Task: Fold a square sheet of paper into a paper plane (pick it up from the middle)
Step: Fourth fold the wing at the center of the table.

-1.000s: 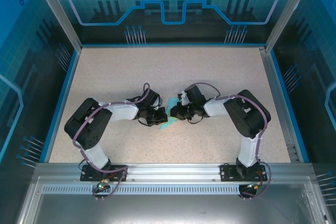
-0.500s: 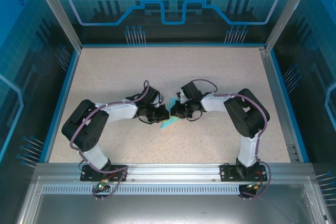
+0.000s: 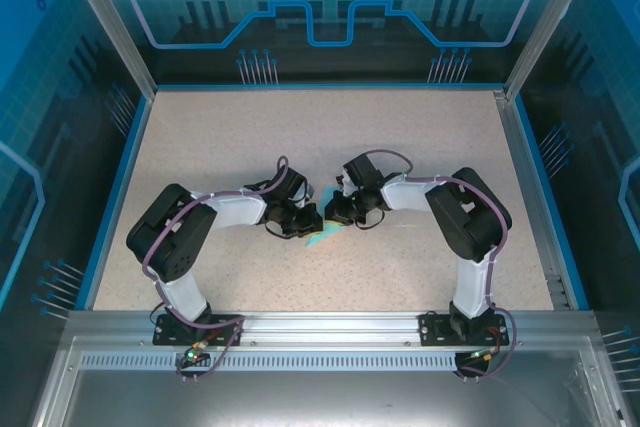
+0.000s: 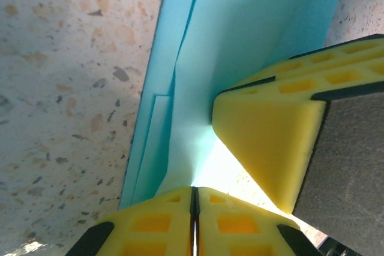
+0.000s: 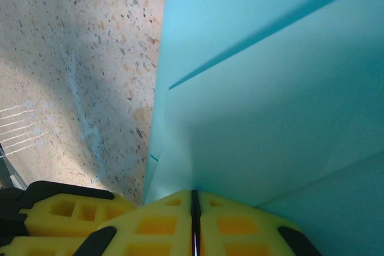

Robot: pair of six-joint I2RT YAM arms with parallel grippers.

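Note:
The light cyan sheet of paper (image 3: 319, 237) lies folded in layers at the middle of the table, mostly hidden under the two grippers in the top view. My left gripper (image 3: 309, 220) is slightly open, its yellow fingertips (image 4: 162, 220) at an edge of the paper (image 4: 240, 40). My right gripper (image 3: 334, 215) faces it, almost touching, and is shut on the paper (image 5: 270, 88), which rises from between its fingertips (image 5: 234, 223). The right gripper's yellow finger (image 4: 270, 142) presses against the paper in the left wrist view. A crease and stacked edges show along the paper's left side.
The speckled table (image 3: 330, 137) has a blue rim and aluminium posts around it. Both arm bases (image 3: 190, 322) stand at the near edge. Bare table lies behind and in front of the grippers.
Both grippers have edged slightly closer together over the paper, the right wrist shifting a little left. The paper stays between them.

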